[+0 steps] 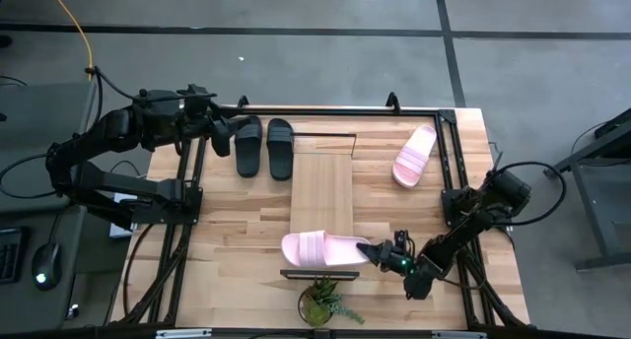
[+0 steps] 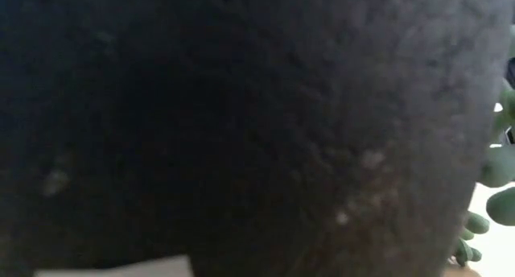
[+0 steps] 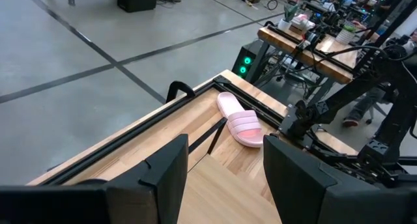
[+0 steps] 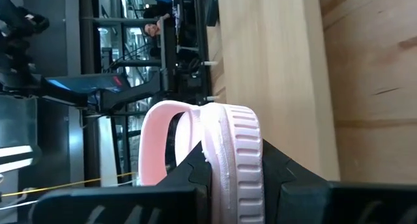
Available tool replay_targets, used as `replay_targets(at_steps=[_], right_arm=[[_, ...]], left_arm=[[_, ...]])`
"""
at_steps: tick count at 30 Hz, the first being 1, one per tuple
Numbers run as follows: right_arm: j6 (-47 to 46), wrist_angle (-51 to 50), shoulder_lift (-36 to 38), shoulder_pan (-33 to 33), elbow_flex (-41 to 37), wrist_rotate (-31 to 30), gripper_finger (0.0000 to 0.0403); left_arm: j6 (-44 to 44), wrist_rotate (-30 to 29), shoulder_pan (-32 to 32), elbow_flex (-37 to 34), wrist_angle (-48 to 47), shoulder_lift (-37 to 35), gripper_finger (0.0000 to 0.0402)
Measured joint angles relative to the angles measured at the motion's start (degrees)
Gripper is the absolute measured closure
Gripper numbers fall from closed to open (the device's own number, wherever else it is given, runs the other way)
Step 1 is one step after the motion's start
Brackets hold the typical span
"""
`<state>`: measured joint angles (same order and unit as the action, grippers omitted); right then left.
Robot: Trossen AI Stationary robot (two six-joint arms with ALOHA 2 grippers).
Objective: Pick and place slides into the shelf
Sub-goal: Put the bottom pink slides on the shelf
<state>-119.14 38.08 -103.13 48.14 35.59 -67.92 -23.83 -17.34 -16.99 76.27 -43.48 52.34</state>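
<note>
Lighting: even, diffuse, bright overhead; shadows under the arms and slides on the tabletop (image 1: pixel 227 231) are soft and short. No hard glare on the wood.
High view: sharp across the field, straight lines holding at the edges.
Low view: almost wholly blocked by a dark, blurred mass pressed close to the lens; only a bright, washed-out sliver with out-of-focus green leaves (image 2: pixel 499 188) at the right.
Left wrist view: the floor (image 3: pixel 78 68) pale and evenly lit; background clear.
Right wrist view: the near pink slide (image 4: pixel 228 159) crisp, the room beyond dimmer and cluttered.
</note>
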Motion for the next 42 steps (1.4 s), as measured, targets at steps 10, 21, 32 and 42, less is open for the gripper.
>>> replay_targets(at_steps=[10,21,32,42], right_arm=[[-1.83,-1.47,0.00,-0.11,0.00,1.83,0.0361],[-1.73,-1.65,0.00,-0.59,0.00,4.29,0.0361],[4.10,-3.04,0.00,-5.33,3.59,12.07,0.0329],[2.39,-4.47,0.00,-3.61,3.78,13.62,0.0305]], left_arm=[[0.00,0.19,0.00,0.02,-0.04,-0.07,0.0218],[0.02,0.24,0.00,0.02,-0.04,-0.08,0.0218],[0.36,0.22,0.00,0.02,-0.04,-0.09,0.0218],[1.21,0.22,0.02,0.02,-0.02,-0.09,0.0218]])
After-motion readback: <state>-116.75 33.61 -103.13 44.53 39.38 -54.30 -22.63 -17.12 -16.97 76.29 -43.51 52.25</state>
